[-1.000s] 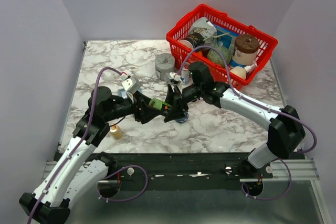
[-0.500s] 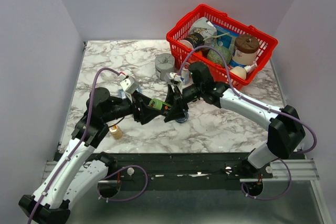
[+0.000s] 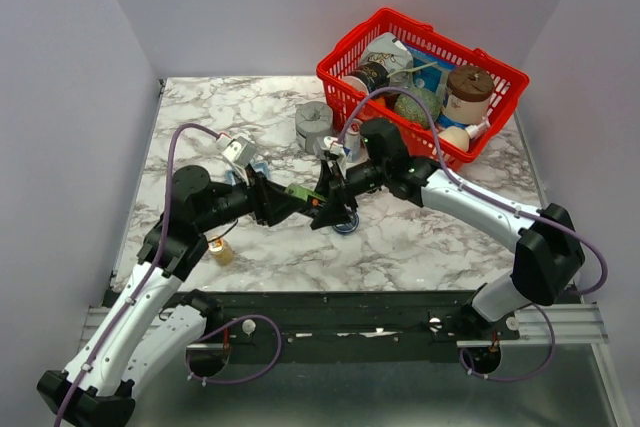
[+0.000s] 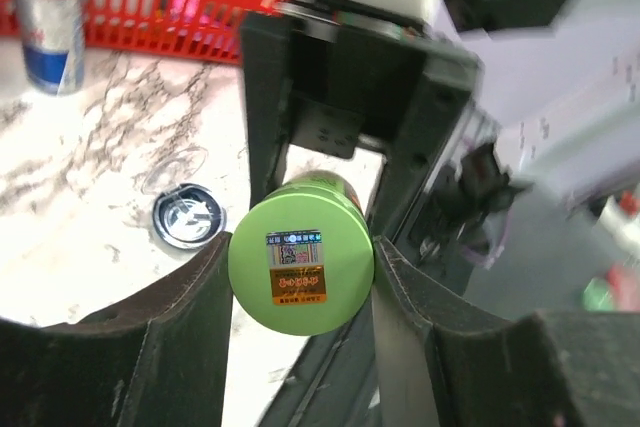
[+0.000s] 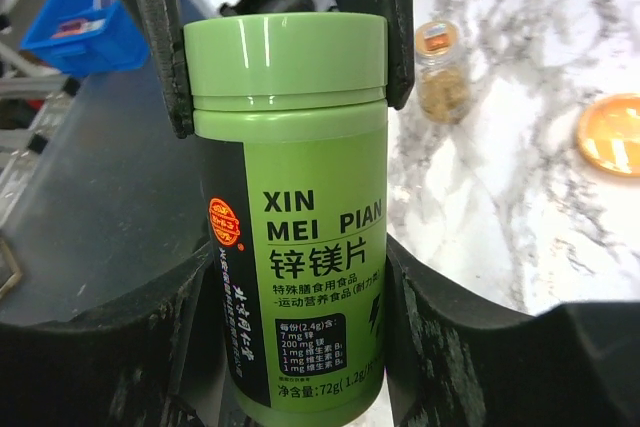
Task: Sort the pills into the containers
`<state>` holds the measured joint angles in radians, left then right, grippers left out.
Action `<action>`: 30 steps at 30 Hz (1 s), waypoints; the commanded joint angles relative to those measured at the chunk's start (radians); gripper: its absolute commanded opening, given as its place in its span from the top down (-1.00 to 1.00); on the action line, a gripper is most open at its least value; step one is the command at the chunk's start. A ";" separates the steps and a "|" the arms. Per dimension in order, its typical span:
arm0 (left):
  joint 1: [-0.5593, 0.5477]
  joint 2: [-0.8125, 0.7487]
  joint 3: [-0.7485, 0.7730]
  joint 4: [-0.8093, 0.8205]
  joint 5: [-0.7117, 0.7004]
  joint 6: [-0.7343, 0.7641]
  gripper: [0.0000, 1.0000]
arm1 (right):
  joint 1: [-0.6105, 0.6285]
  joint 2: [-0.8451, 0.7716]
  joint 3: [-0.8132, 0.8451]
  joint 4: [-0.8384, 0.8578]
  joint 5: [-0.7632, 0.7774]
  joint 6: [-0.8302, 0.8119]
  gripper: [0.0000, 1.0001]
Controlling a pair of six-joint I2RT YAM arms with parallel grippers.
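A green pill bottle [image 3: 300, 197] is held level above the table between both grippers. My left gripper [image 3: 285, 199] is shut on its green cap [image 4: 300, 265]. My right gripper [image 3: 320, 202] is shut on the bottle's labelled body [image 5: 290, 197]. The dark blue dish with a pale centre [image 4: 188, 217] lies on the marble under the bottle and peeks out in the top view [image 3: 347, 226]. The orange dish [image 5: 610, 135] lies on the marble at the right edge of the right wrist view; in the top view it is hidden. No loose pills show.
A red plastic basket [image 3: 398, 19] full of jars stands at the back right. A grey notched block [image 3: 313, 125] sits beside it. A small glass jar with amber contents [image 3: 220, 250] stands by the left arm. A drink can [image 4: 45, 17] stands near the basket.
My left wrist has turned and its forearm has shifted slightly back and left. The bottle stays gripped between both grippers at about the same spot.
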<state>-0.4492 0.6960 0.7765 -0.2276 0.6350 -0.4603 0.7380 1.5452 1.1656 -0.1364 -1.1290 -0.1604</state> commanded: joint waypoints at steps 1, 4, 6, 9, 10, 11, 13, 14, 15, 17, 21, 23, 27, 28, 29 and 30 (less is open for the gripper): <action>-0.002 -0.023 -0.026 0.013 -0.274 -0.418 1.00 | -0.002 -0.033 0.008 0.000 0.373 -0.010 0.75; -0.002 -0.024 -0.048 -0.096 -0.493 -0.749 1.00 | 0.000 -0.042 0.005 0.004 0.506 -0.004 0.77; -0.002 0.012 -0.036 -0.125 -0.552 -0.911 1.00 | 0.000 -0.045 0.003 0.009 0.532 -0.008 0.77; -0.003 0.087 0.009 -0.138 -0.522 -0.971 1.00 | 0.000 -0.048 -0.001 0.009 0.522 -0.017 0.77; -0.003 0.103 0.020 -0.115 -0.502 -0.965 1.00 | 0.000 -0.050 -0.001 0.009 0.505 -0.018 0.77; -0.003 0.118 0.030 -0.107 -0.492 -0.947 1.00 | 0.000 -0.051 -0.003 0.011 0.499 -0.021 0.77; -0.003 0.145 0.063 -0.110 -0.466 -0.884 0.72 | 0.000 -0.053 -0.004 0.011 0.477 -0.024 0.77; -0.003 0.145 0.069 -0.113 -0.457 -0.867 0.47 | 0.000 -0.053 -0.004 0.012 0.471 -0.024 0.77; -0.003 0.134 0.067 -0.110 -0.446 -0.844 -0.17 | -0.002 -0.053 -0.006 0.014 0.465 -0.022 0.77; -0.002 0.102 0.050 -0.061 -0.408 -0.767 -0.67 | -0.006 -0.051 -0.006 0.017 0.433 -0.016 0.77; 0.004 -0.070 -0.006 0.007 -0.393 -0.553 -0.98 | -0.018 -0.048 -0.009 0.018 0.351 -0.013 0.77; 0.012 -0.116 0.001 -0.033 -0.355 -0.324 -0.97 | -0.026 -0.056 -0.010 0.018 0.278 -0.016 0.76; 0.014 -0.234 -0.014 -0.111 -0.143 0.174 -0.97 | -0.034 -0.062 -0.018 -0.011 0.096 -0.089 0.74; 0.014 -0.260 -0.034 -0.116 -0.103 0.255 -0.97 | -0.034 -0.062 -0.014 -0.026 0.054 -0.112 0.74; 0.015 -0.288 -0.057 -0.105 -0.051 0.318 -0.97 | -0.032 -0.062 -0.012 -0.037 -0.045 -0.135 0.73; 0.014 -0.326 -0.098 -0.093 0.012 0.435 -0.97 | -0.034 -0.059 -0.006 -0.081 -0.086 -0.186 0.73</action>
<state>-0.4381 0.4698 0.7708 -0.2859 0.3668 -0.5922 0.7033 1.5139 1.1587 -0.1509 -0.9203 -0.2134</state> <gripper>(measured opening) 0.987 0.602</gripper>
